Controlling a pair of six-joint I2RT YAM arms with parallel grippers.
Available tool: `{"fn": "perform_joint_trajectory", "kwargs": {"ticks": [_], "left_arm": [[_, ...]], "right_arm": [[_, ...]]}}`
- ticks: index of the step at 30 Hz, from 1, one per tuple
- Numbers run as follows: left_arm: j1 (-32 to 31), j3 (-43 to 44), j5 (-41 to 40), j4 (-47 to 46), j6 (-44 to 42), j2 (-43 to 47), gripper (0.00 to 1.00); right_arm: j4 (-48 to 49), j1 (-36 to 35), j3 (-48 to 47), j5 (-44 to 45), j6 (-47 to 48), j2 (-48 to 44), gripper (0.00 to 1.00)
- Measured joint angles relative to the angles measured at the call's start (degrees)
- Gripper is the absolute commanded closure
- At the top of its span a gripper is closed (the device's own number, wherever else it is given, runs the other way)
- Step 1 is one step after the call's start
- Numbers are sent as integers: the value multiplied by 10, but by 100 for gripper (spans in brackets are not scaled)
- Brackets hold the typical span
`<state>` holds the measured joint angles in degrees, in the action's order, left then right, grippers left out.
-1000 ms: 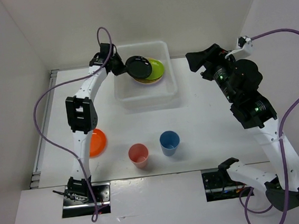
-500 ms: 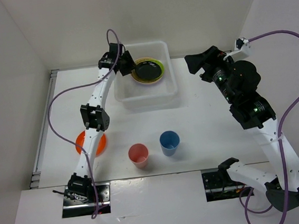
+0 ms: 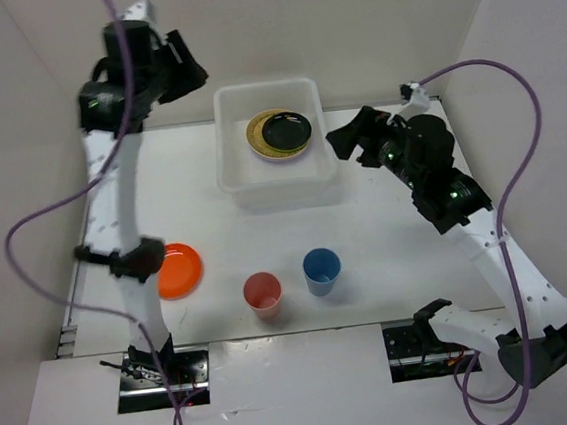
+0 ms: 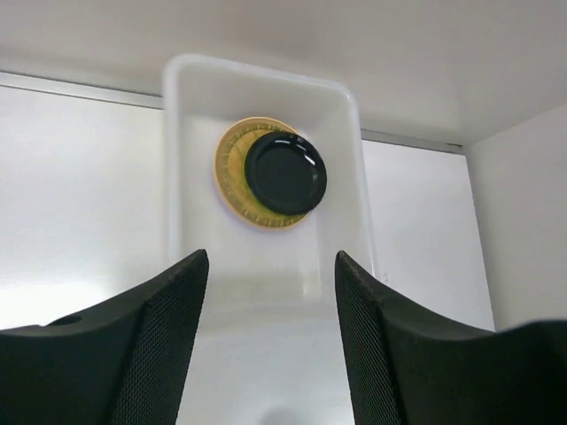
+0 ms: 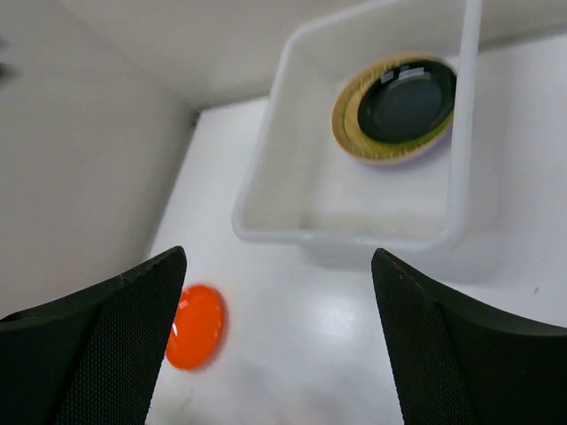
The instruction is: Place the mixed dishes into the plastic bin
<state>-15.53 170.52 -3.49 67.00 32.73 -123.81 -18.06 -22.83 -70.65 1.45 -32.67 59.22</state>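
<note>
Plates (image 3: pixel 257 135), black plate (image 3: pixel 287 129) uppermost, are found stacked in the plastic bin (image 3: pixel 278 180) at the far edge. Orange plate (image 3: pixel 179 270) by the left edge, pink cup (image 3: pixel 262 294) and blue cup (image 3: pixel 321 269) toward the near edge are not yet binned. Left gripper (image 4: pixel 268 266) and right gripper (image 5: pixel 276 266) are held wide, empty.

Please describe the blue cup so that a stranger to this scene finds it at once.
Find the white plastic bin at the far side of the table. Toward the near edge, two cups stand side by side. The blue cup is the right one; the pink-red cup stands left of it.
</note>
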Motion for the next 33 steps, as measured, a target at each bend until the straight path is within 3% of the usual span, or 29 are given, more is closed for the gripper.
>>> {"fn": "perform_joint_trajectory", "kwargs": {"ticks": [5,9,13,17,20,24,29,33], "left_arm": [[-45,-426,-70,-88,-10,442,34],[-9,-695,-129,-122,21,677,39],[31,-916,-130,-154,55,699,40],[91,-1133,-56,-167,87,665,44],[139,-1201,-13,-148,116,710,47],[184,-1208,37,-176,158,789,47],[209,-1270,110,-235,223,825,49],[210,-1342,129,-228,282,852,47]], "right_arm": [[0,-27,30,-50,35,62,11],[5,-88,26,-63,63,117,11],[3,-136,-7,-78,92,176,11],[3,-164,-64,-103,117,248,11],[3,-176,-96,-120,132,298,12],[2,-186,-109,-147,145,347,12],[0,-188,-112,-168,158,367,12],[-2,-188,-140,-189,171,380,12]]}}
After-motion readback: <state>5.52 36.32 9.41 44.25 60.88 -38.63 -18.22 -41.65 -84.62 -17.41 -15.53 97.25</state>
